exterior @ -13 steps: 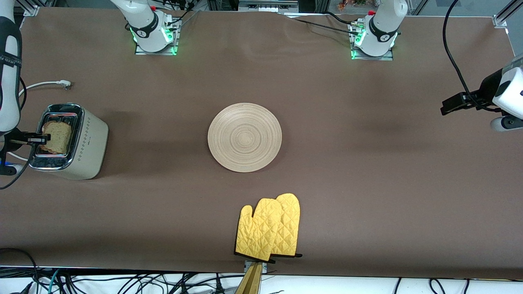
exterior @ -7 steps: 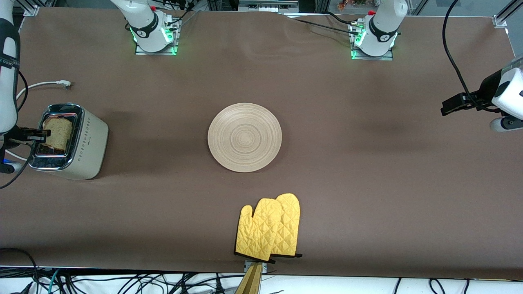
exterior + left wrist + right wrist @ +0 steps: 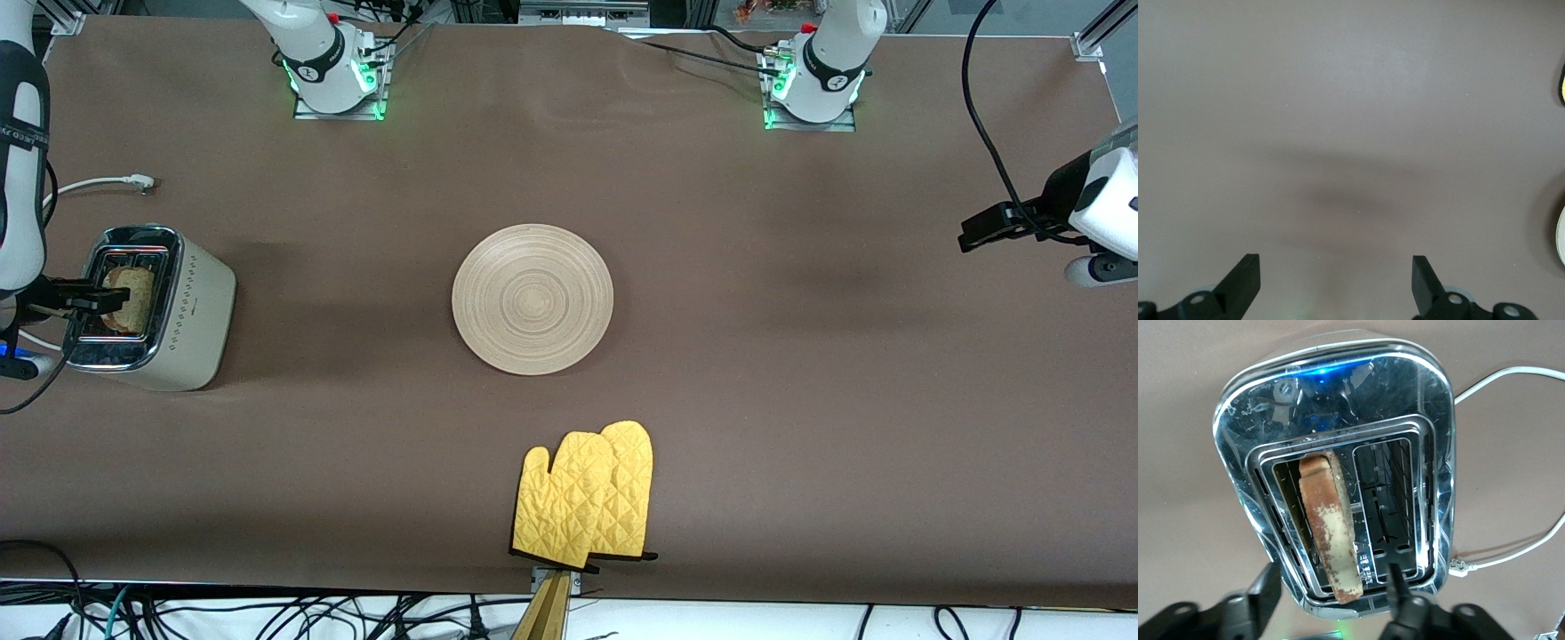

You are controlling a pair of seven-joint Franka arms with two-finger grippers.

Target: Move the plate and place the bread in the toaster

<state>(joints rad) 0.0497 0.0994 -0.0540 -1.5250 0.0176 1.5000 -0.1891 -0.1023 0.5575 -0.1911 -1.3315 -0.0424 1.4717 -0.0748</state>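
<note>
With the squarish brown-crusted bread slice (image 3: 1330, 523) dropped into a slot of the cream, chrome-topped toaster (image 3: 197, 302), the right gripper (image 3: 1331, 587) hangs open and empty above, needing only to lift clear, while the left gripper (image 3: 1335, 283) waits open.

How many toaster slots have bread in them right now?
1. The toaster has two slots; one slice of bread stands in one slot, crust edge up, between the right gripper's open fingers. The other slot looks empty as far as the right wrist view shows.
</note>
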